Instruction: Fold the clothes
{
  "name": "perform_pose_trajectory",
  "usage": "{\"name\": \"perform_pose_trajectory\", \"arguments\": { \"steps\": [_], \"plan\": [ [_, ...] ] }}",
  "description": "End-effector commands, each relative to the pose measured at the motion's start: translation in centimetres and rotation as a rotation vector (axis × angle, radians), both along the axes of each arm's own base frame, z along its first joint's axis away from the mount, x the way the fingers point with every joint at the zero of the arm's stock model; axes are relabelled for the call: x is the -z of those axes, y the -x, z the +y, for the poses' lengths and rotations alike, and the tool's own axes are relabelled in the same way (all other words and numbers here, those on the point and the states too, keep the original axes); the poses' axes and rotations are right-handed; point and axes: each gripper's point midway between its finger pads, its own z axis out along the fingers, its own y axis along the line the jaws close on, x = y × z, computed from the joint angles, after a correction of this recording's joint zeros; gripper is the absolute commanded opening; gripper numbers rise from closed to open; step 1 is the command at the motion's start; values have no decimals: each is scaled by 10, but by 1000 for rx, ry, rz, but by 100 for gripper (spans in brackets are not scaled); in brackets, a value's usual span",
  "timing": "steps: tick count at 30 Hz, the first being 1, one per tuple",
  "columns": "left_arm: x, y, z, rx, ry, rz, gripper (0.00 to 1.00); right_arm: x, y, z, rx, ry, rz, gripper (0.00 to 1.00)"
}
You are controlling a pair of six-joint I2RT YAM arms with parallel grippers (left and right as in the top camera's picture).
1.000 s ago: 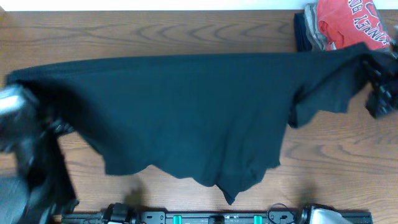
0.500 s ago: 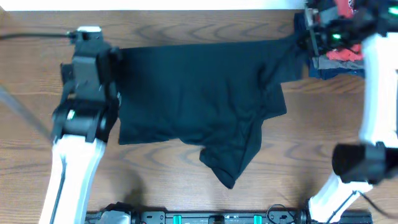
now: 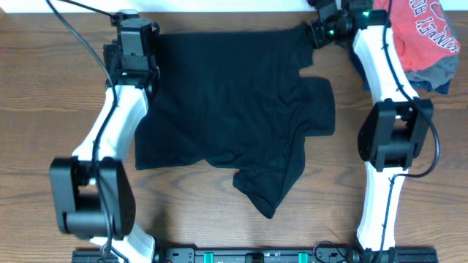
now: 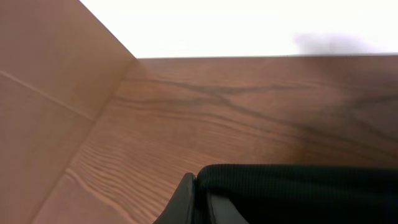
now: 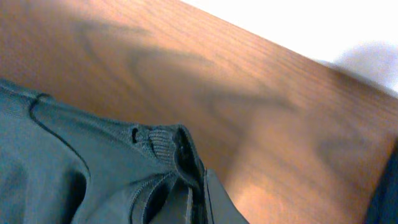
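The left gripper [image 3: 142, 38] is at the far left corner of the black garment [image 3: 227, 109] and is closed on it. In the left wrist view a dark finger [image 4: 181, 202] presses on a ribbed edge of the cloth, high above the table [image 4: 205, 106]. The garment lies on the middle of the table, with its far edge drawn quite straight between the two arms. The near part is not tidy: a short sleeve [image 3: 320, 109] sticks out on the right, and a crumpled tip [image 3: 267, 201] reaches toward the near edge. The right gripper [image 3: 320, 31] holds the far right corner, its jaws narrow on a bunched seam, as the right wrist view shows. Further right is a stack [image 3: 420, 33] of other clothes with a red shirt on top; I cannot tell if it touches the garment. I judge the cloth to be light, soft and floppy, so it will sag and wrinkle where nothing supports it, and it may slip out of a thin pinch. The hems and corners are the good places to hold, taking all layers together.
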Motion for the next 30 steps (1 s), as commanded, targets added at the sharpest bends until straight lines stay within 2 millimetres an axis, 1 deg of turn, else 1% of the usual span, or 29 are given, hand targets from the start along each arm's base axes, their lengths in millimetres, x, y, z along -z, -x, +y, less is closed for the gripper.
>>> {"name": "perform_pose_trajectory", "arguments": {
  "steps": [1, 3, 8, 11, 13, 16, 18, 20, 22, 25, 27, 30],
  "plan": [
    [7, -8, 16, -64, -10, -28, 6, 2, -20, -2, 88, 7, -51, 3],
    [13, -14, 17, -66, -9, -40, 6, -4, -33, 1, 111, 1, -111, 3],
    [12, -21, 21, -56, 7, -72, 6, -23, -50, 7, 110, -17, -218, 5],
    [12, -22, 26, -52, 20, -83, 6, -27, -52, 8, 109, -19, -233, 5],
    [13, -21, 27, -55, 19, -72, 6, -24, -47, 7, 109, -15, -208, 4],
    [20, -17, 27, -55, 18, -37, 7, -21, -34, 8, 103, -9, -145, 1],
    [26, -11, 27, -55, 16, 4, 6, -21, -20, 8, 101, 0, -91, 1],
    [31, -5, 26, -55, 16, 48, 6, -26, -9, 6, 98, 8, -56, 1],
    [35, 6, 26, -55, 15, 103, 6, -37, 10, 5, 88, 23, -13, 1],
    [39, 24, 25, -51, 15, 189, 6, -46, 31, 2, 83, 35, 43, 1],
    [46, 35, 22, -35, 28, 252, 6, -47, 45, 1, 82, 43, 92, 1],
    [64, 47, 11, 18, 80, 348, 6, -38, 66, -2, 81, 56, 184, 1]
  ]
}}
